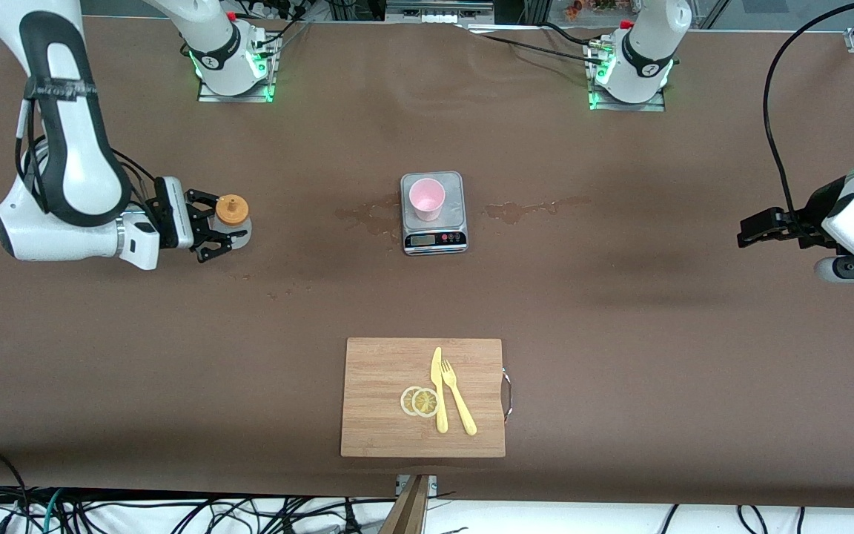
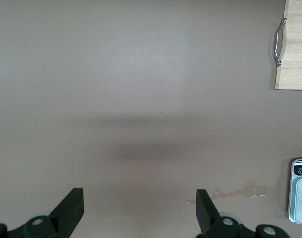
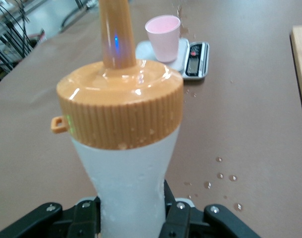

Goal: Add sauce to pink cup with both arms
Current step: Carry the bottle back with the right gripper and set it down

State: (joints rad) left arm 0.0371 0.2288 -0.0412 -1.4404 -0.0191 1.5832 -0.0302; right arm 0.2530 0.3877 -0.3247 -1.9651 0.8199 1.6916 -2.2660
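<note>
1. Front view: one brown table (image 1: pixel 620 356) carries every item but the held bottle; two white arms reach over it, one from each end.
2. One wooden cutting board (image 1: pixel 382 400), nearest the front camera, with a metal handle (image 1: pixel 507 393) on its edge toward the left arm's end; it holds two lemon slices (image 1: pixel 419 401), one yellow knife (image 1: pixel 438 389) and one yellow fork (image 1: pixel 458 397).
3. One kitchen scale (image 1: pixel 453 194) at mid-table, farther from the front camera than the board.
4. One sauce bottle (image 3: pixel 131 183), whitish with an orange cap (image 1: pixel 232 209), upright toward the right arm's end of the table, well apart from the scale.
5. One pink cup (image 1: pixel 427 199), upright on the scale's plate; its contents cannot be told.
6. Right gripper (image 1: pixel 223 231): clenched on the bottle's lower body, one finger (image 3: pixel 178 220) pressed against each side.
7. Left gripper (image 1: pixel 753 233): fingers spread wide, holding nothing, over bare table at the left arm's end; this arm waits.
8. Wet stains (image 1: pixel 531 210) and droplets (image 3: pixel 220 176) mark the table beside the scale.
</note>
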